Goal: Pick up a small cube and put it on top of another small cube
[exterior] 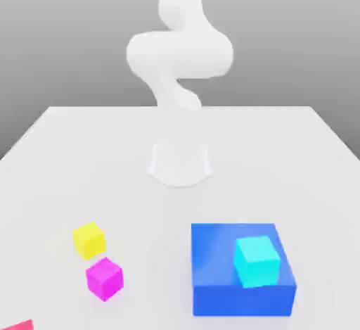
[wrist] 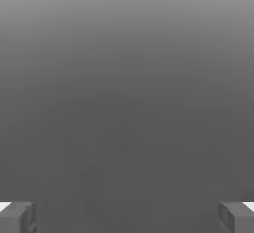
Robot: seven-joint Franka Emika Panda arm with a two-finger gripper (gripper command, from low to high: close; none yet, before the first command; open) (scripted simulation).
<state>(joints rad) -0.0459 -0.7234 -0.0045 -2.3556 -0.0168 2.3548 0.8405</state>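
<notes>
Showing fingertips (wrist: 17, 218) at opposite edges of hand view, gripper (wrist: 127, 219) spread wide, nothing between pads, grey backdrop beyond. Arm (exterior: 179, 54) raised above base (exterior: 180, 163), well clear of tabletop (exterior: 295, 146). Small yellow cube (exterior: 88, 240) rests on table toward exterior view's left, just beside magenta cube (exterior: 105, 278). Cyan cube (exterior: 256, 260) sits atop big blue block (exterior: 241, 269) toward exterior view's right. Coming move judged: descend forward of base toward exterior view's left; cube has no long axis.
</notes>
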